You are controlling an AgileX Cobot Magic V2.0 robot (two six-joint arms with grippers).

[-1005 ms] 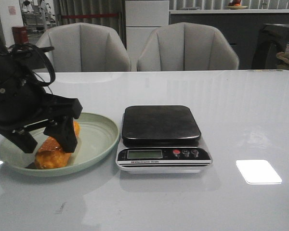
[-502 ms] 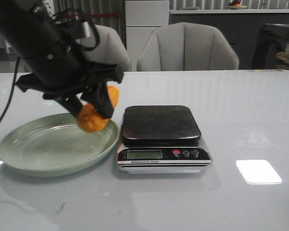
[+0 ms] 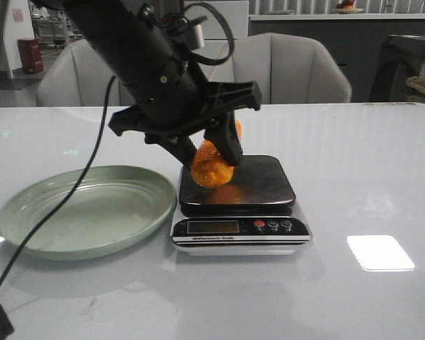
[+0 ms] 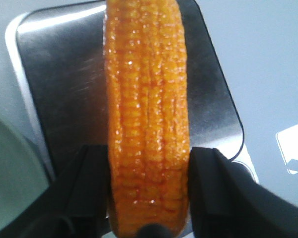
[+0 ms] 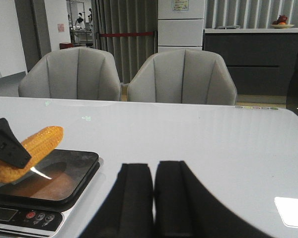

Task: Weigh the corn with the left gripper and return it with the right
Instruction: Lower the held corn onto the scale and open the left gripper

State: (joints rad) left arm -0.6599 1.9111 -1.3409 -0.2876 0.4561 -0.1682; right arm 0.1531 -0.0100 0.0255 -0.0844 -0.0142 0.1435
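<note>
Orange, knobbly-kernelled corn [image 3: 214, 164] sits between the opening fingers of the left pincer [image 3: 211, 150] above the scale's glossy black platform [image 3: 258, 183].

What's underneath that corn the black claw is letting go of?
Below the corn, between the opening fingers of the left gripper, is the scale's black platform, showing an orange reflection. The corn hangs tilted just above it. Whether its lower end touches is hidden.

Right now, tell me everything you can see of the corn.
The corn is a stubby orange-yellow cob with glossy rows of kernels. The left end effector is opening around it, a black finger on each side near one end. It hangs tilted just above the black platform of the scale, not resting on it, its reflection showing on the surface below.
</note>
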